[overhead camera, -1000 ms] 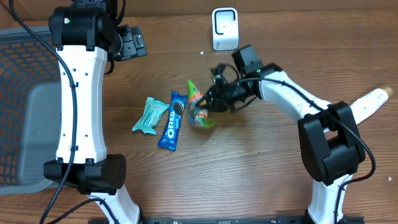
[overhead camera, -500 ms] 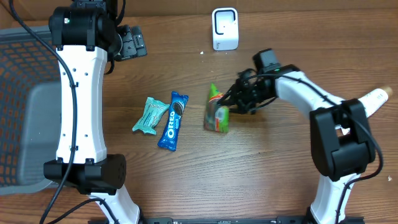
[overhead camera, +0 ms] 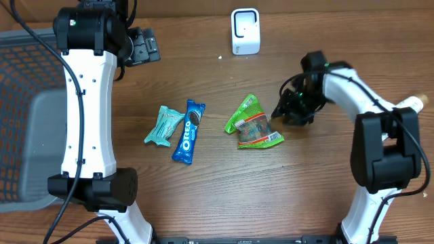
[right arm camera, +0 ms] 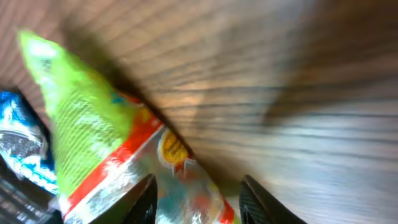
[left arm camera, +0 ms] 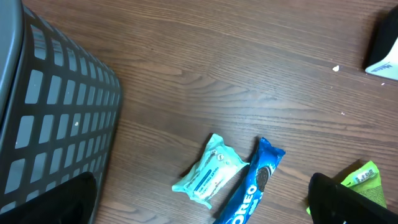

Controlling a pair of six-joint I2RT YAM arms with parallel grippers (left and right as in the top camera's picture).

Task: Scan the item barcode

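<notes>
Snack bag [overhead camera: 253, 123] lies flat, long axis diagonal, tip apparently toward scanner [overhead camera: 245, 30].

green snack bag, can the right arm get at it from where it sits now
Probably yes: the green snack bag lies flat just beside the right gripper, whose jaws are apart, and nothing sits between them.

A blue Oreo pack [overhead camera: 189, 131] lay on the brown wooden table [overhead camera: 203, 196], with a teal wrapped snack [overhead camera: 163, 125] just beside it on its left, the two nearly touching. A dark mesh basket [overhead camera: 20, 81] stood at the table's left edge. A white tube-like object [overhead camera: 405, 108] with a tan tip lay at the far right.
</notes>
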